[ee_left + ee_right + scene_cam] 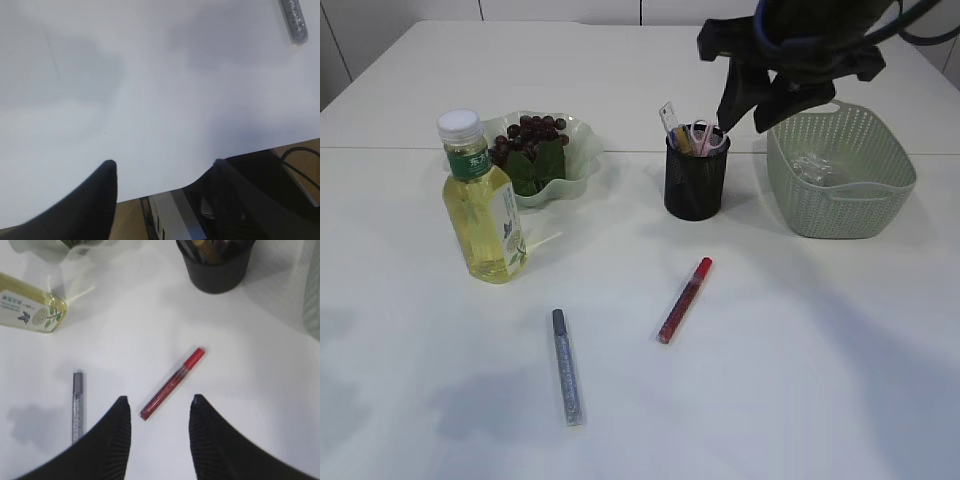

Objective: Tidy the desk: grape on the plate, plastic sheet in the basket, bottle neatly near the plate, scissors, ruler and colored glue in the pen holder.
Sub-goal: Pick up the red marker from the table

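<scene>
A red glue stick (684, 300) (172, 384) and a silver glitter glue stick (566, 365) (77, 405) (295, 20) lie loose on the white table. The black mesh pen holder (697, 180) (217, 270) holds a ruler (669, 122) and pink-handled scissors (705, 135). Dark grapes (532, 135) rest on the pale green plate (582, 160). The bottle (480, 200) (30, 310) stands upright beside that plate. A clear plastic sheet (815, 165) lies in the green basket (840, 215). My right gripper (760, 110) (160, 398) hangs open and empty, high above the red glue. My left gripper (163, 162) is open and empty over the table's near edge.
The basket's rim (312, 290) shows at the right edge of the right wrist view. The table's front edge (165, 192) runs just under the left gripper, with floor and dark equipment beyond it.
</scene>
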Robot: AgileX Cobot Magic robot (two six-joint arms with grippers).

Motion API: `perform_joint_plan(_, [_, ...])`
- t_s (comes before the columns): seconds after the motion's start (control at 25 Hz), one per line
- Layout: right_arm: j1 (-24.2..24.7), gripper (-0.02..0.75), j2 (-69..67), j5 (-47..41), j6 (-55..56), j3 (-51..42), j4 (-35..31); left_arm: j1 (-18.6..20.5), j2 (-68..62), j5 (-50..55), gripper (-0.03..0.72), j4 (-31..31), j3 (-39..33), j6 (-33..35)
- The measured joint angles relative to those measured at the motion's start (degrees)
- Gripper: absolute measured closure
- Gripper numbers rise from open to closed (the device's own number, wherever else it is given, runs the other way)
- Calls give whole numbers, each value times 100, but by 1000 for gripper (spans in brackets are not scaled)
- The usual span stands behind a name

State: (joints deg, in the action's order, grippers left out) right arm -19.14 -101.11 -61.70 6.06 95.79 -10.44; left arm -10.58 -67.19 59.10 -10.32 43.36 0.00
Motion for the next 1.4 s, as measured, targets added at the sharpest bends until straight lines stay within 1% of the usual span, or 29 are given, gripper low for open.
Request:
perform_joint_plan(0.16, [-416, 415, 0, -222, 882, 0, 319, 0, 0, 0, 254, -101, 0, 0])
perform_joint_plan(0.32, [-620, 415, -90, -375, 1459, 0, 520, 0, 0, -53, 255, -142, 0, 0])
perform_joint_plan(0.44, [-667, 415, -360, -532, 1726, 0, 637, 0, 0, -102, 255, -162, 0, 0])
perform_joint_plan(0.6, [-727, 415, -854, -498, 2065, 0, 699, 0, 0, -106, 255, -176, 0, 0])
perform_joint_plan(1.0, [-727, 415, -1972, 65, 2946, 0, 1077, 0, 0, -119, 255, -175, 0, 0])
perform_joint_plan(1.4, [-727, 415, -2310, 446, 4031, 27, 1266, 0, 0, -119, 255, -175, 0, 0])
